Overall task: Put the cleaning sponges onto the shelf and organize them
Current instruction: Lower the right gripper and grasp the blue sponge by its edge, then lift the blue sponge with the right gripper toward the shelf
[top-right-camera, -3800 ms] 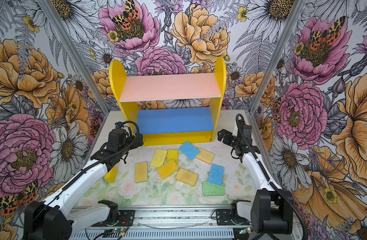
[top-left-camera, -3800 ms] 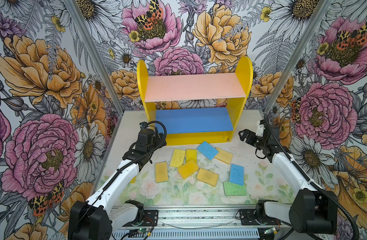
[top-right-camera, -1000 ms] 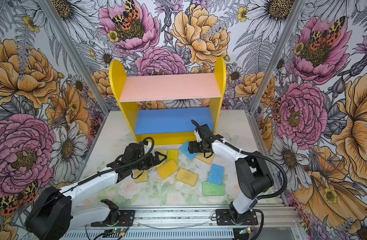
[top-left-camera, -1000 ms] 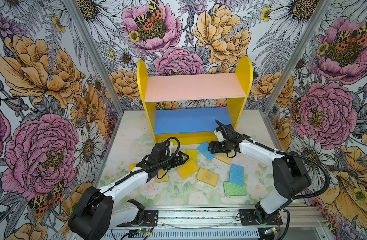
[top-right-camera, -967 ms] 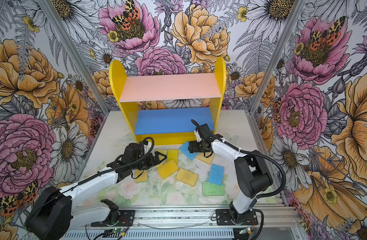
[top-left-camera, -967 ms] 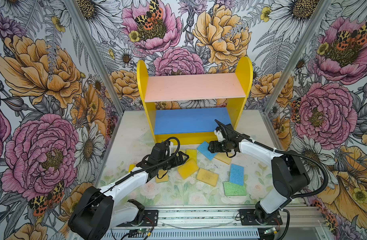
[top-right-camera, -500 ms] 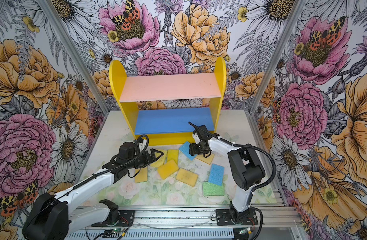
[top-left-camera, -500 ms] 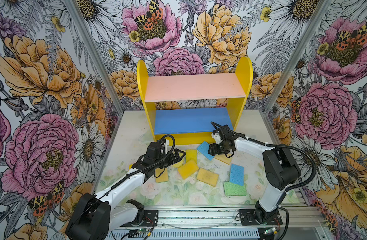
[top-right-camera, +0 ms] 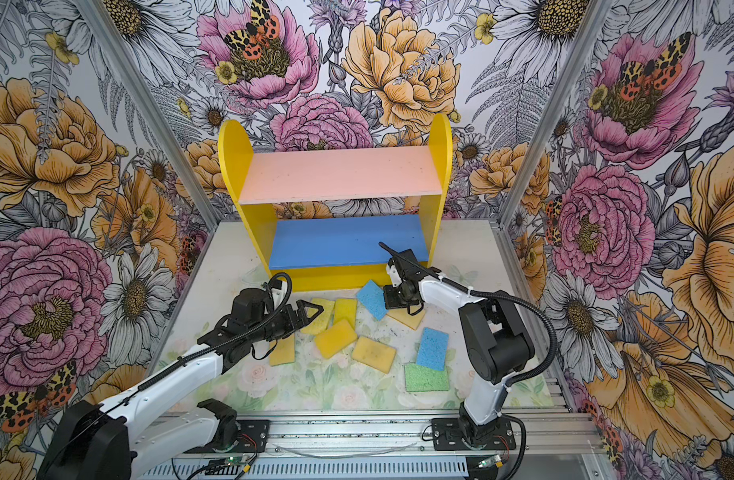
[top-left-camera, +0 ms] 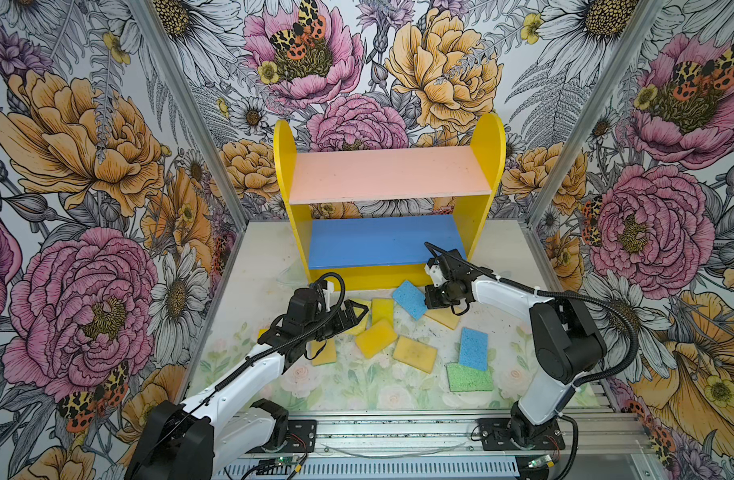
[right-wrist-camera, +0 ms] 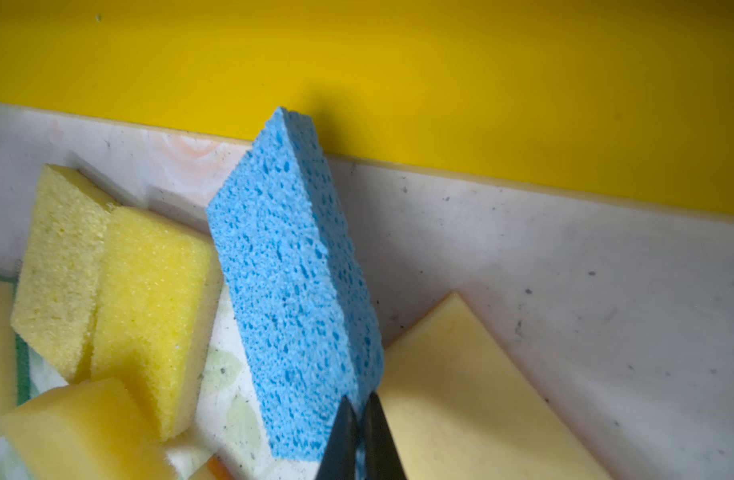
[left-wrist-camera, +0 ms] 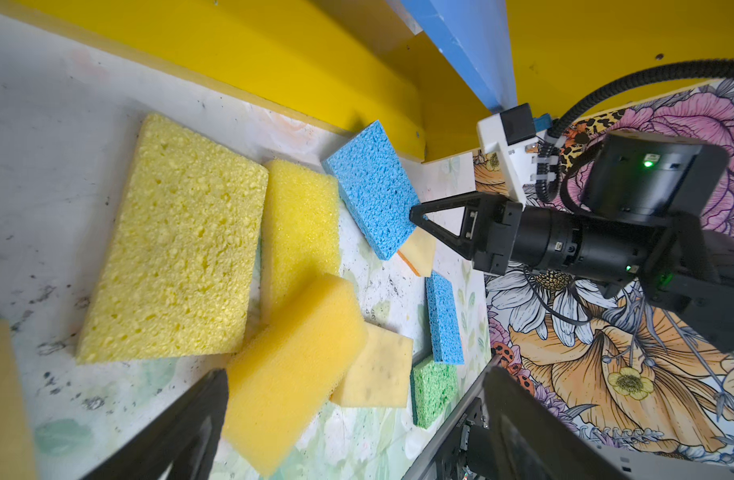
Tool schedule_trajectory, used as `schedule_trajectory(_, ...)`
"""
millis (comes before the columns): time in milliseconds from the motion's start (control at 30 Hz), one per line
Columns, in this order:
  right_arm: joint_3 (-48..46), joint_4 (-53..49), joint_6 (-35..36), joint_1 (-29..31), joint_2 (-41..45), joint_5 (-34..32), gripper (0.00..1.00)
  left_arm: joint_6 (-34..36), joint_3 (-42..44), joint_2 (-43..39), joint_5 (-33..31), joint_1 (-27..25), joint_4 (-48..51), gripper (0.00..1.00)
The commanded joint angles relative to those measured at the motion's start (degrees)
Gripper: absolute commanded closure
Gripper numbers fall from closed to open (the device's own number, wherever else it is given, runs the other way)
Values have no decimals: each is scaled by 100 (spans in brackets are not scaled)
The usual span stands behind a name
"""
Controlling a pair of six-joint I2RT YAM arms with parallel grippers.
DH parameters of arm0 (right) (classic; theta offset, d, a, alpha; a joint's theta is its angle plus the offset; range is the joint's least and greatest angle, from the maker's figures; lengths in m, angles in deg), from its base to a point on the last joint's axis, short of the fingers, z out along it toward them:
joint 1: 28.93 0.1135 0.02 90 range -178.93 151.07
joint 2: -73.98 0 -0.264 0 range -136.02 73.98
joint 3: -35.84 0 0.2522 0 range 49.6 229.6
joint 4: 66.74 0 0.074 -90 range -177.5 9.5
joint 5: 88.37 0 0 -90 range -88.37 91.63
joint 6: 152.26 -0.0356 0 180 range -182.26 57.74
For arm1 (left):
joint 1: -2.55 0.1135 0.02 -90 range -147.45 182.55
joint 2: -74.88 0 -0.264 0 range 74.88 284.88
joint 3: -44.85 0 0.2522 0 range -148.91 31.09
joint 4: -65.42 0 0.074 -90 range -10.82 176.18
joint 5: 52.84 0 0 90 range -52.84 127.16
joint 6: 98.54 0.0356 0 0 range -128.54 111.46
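A second ago the right jaws were wide apart; now they are clenched on one end of the blue sponge [right-wrist-camera: 290, 282]. The left arm has slid back a little toward its own side. The left jaws are spread wide and hold nothing, and they hang well above a pale yellow sponge [top-right-camera: 318, 324].

The blue sponge is a flat light-blue block full of tiny holes. It is tipped up at one end. Its far end is near the yellow bottom strip of the shelf [top-left-camera: 392, 183], and its near end sits on a tan sponge [right-wrist-camera: 473, 395].

All the sponges are on the counter [top-left-camera: 265, 257] in front of the shelf. Another blue sponge [top-left-camera: 473, 349] lies flat with one end on a green sponge [top-left-camera: 469, 377], and more yellow ones lie in a loose bunch between the two arms
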Motion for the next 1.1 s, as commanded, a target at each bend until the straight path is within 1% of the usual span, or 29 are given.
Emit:
schedule_trajectory(0, -202, 227, -460, -44, 744, 57, 95, -131, 71, -228, 1, 44, -27, 4)
schedule_trajectory(133, -457, 214, -1049, -44, 1507, 617, 95, -341, 36, -540, 27, -9, -128, 4)
schedule_trajectory(267, -653, 223, -1790, -1, 2183, 1147, 96, -769, 47, -882, -86, -178, -572, 4)
schedule_trajectory(333, -637, 228, -2053, 176, 2377, 1320, 96, -898, -14, -974, -244, -375, -732, 5)
schedule_trajectory(400, -548, 245, -2290, 488, 2518, 1307, 96, -929, -105, -1023, -462, -612, -794, 6)
schedule_trajectory(500, -366, 483, -2683, 1017, 2607, 1258, 96, -980, -229, -1091, -731, -901, -843, 13)
schedule_trajectory(567, -331, 788, -2991, 1216, 2634, 1292, 96, -1015, -254, -1173, -906, -968, -843, 15)
schedule_trajectory(633, -293, 1053, -3259, 1359, 2636, 1347, 96, -1010, -263, -1303, -1063, -976, -844, 19)
schedule_trajectory(767, -18, 1238, -3407, 1675, 2499, 1408, 96, -996, -255, -1567, -1299, -967, -783, 24)
schedule_trajectory(867, 140, 1321, -3482, 1840, 2358, 1459, 96, -1009, -254, -1705, -1333, -967, -789, 37)
schedule_trajectory(967, 290, 1375, -3514, 1990, 2245, 1520, 96, -957, -247, -1881, -1397, -911, -721, 46)
schedule_trajectory(1067, 401, 1380, -3531, 2120, 2169, 1485, 95, -921, -289, -2027, -1286, -730, -652, 55)
